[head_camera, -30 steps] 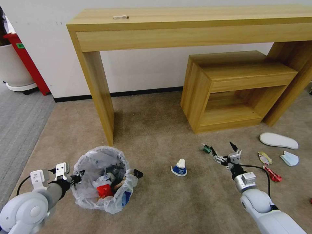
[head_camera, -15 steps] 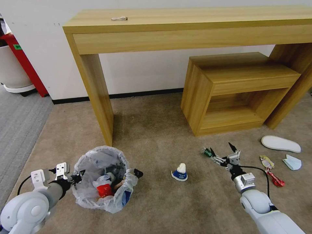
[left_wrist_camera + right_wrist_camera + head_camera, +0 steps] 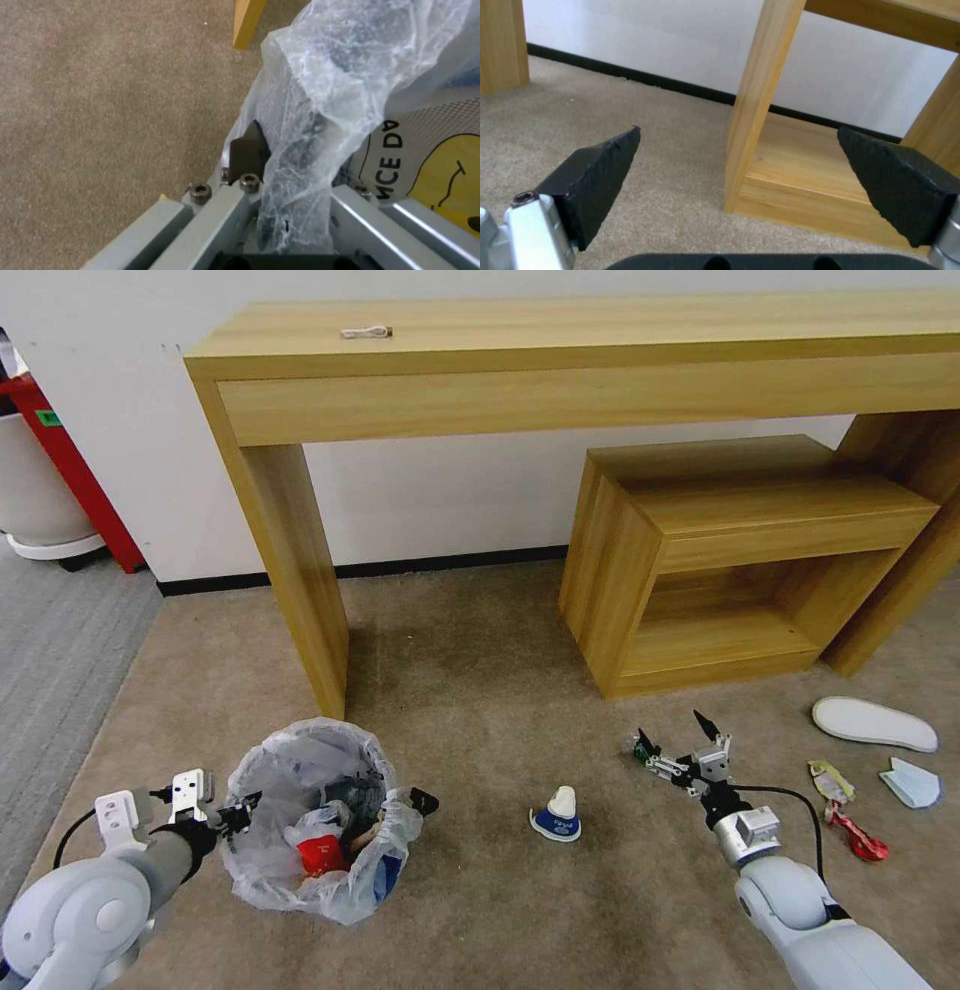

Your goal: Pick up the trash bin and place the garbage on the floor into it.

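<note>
We hold the trash bin (image 3: 305,815) by its rim in our left pincer (image 3: 235,818) on the floor (image 3: 480,690), and our right pincer (image 3: 675,738), spread wide and empty, must next drop onto the small green scrap (image 3: 640,753).

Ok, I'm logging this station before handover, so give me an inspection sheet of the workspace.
Surface: beige carpet, grey carpet at far left.
Job's things: trash bin upright, bag-lined, part filled.
Clutter: small bottle, white slipper, face mask, red wrapper, yellow wrapper.
Grippers: left hand shut on the bin's rim; right hand open above the carpet.
Cables: black cable on right wrist.
Surroundings: wooden table, low shelf unit.
</note>
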Robot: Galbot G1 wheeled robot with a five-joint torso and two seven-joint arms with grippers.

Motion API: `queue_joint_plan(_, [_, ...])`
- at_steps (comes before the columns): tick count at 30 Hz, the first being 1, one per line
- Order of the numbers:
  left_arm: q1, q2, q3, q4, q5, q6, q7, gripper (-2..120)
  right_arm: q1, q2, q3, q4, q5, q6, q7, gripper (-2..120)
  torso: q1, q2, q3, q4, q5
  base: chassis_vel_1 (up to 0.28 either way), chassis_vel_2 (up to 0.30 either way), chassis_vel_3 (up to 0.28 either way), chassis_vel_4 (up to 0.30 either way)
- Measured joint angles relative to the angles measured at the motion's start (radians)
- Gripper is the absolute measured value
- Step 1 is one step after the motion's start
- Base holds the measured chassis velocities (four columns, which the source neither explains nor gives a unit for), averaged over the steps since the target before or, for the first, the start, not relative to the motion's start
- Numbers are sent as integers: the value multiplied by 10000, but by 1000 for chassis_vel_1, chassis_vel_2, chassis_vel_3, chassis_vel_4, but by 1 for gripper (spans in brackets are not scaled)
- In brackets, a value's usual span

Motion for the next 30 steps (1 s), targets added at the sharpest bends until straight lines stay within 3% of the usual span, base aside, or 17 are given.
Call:
queue_joint_plan(13, [-36,69,12,37,-13,0,5,0,154,-360,-427,32,137,-305,-126,100,-1,0,0,0,1,0,0,0,0])
queue_joint_plan(21, [-64,215,74,78,-85,-1,-19,0,591,-1493,-2163,-7,1673,-765,-1016,100,-1,-1,0,-1,0,0,0,0,0])
queue_joint_plan(23, [-90,240,89,134,-82,-1,-16,0,792,-2117,-2962,37,2246,-1086,-1074,100,-2,-1,0,0,1,0,0,0,0])
queue_joint_plan(30, [-104,233,130,153,-36,-2,-3,0,524,-2826,-3278,245,2652,-1202,-2193,100,-1,-1,0,-1,2,0,0,0,0])
